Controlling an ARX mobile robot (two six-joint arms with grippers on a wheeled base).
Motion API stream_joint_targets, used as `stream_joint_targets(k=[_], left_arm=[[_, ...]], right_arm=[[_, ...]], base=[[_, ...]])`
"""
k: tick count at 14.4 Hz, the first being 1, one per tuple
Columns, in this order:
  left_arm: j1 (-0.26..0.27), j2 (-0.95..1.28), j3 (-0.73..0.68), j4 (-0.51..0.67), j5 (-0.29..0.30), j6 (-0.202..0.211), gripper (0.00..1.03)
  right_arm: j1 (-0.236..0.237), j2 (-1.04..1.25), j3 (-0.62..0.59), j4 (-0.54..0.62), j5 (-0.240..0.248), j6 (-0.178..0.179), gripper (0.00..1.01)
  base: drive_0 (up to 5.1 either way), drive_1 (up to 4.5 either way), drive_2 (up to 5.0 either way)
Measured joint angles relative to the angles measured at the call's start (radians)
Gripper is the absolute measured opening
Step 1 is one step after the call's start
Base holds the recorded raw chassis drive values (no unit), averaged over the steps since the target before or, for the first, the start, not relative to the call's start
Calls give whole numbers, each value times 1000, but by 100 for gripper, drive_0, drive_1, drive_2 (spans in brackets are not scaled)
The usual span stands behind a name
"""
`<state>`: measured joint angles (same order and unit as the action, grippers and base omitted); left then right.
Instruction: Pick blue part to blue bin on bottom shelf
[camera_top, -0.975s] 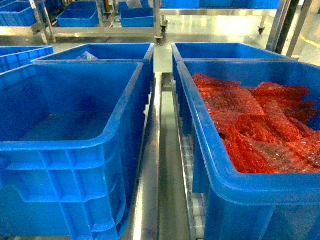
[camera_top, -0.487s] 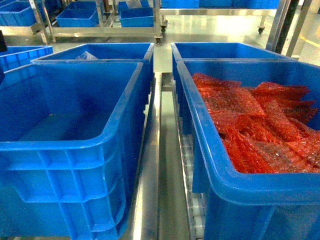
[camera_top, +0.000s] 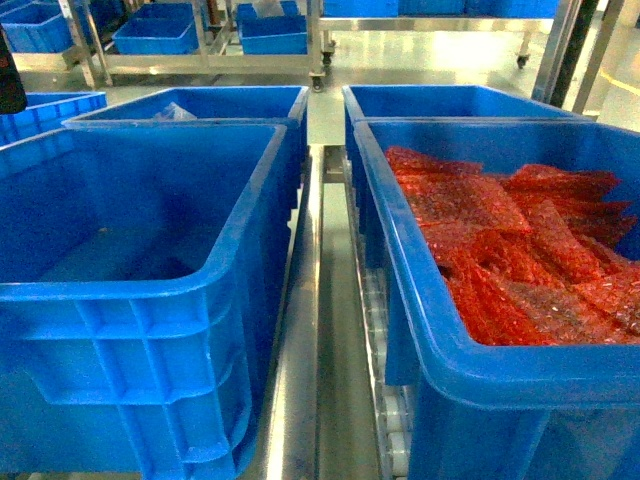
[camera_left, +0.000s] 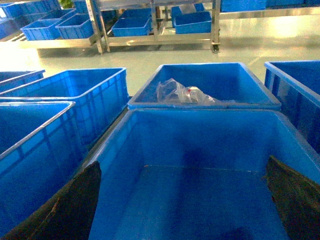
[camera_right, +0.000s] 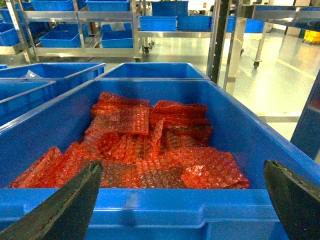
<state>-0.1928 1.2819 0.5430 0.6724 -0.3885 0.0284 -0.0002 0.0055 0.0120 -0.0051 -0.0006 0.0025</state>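
- While the left claw (camera_left: 182, 200) hung with jaws apart over an empty blue bin (camera_left: 200, 145),
- the right claw (camera_right: 182, 200) gaped above red bubble-wrap bags (camera_right: 145, 150).

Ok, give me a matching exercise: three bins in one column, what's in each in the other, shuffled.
Bins:
1. near left bin
2. near right bin
3. far left bin

Contents:
A. clear plastic bag
B. red bubble-wrap bags
C. nothing visible inside

Pairs: 1-C, 2-B, 3-A
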Motion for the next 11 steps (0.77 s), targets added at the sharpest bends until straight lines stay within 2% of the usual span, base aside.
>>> stream_joint_targets(k=[1, 2, 3, 7, 8, 10, 11], left_arm=[[26, -4, -31, 88, 112, -7, 89], [47, -48, -92, 119, 210, -16, 76], [61, -97, -156, 127, 253, -21, 64], [115, -277, -337, 121, 307, -22, 7], [120, -303, -358, 112, 314, -26, 2], [131, -319, -369, 106, 327, -25, 2], [148, -330, -375, 99, 355, -25, 2]], right_arm=[[0, 0, 0, 0, 0, 0, 98], [0, 0, 0, 0, 0, 0, 98], [0, 0, 0, 0, 0, 0, 98], [0, 0, 0, 0, 0, 0, 98], [0, 0, 0, 0, 0, 0, 98], [0, 0, 0, 0, 0, 0, 98], [0, 0, 0, 0, 0, 0, 98]], base=[[0, 0, 0], [0, 0, 0], [0, 0, 0], [0, 0, 0], [0, 0, 0], [0, 0, 0], [0, 0, 0]])
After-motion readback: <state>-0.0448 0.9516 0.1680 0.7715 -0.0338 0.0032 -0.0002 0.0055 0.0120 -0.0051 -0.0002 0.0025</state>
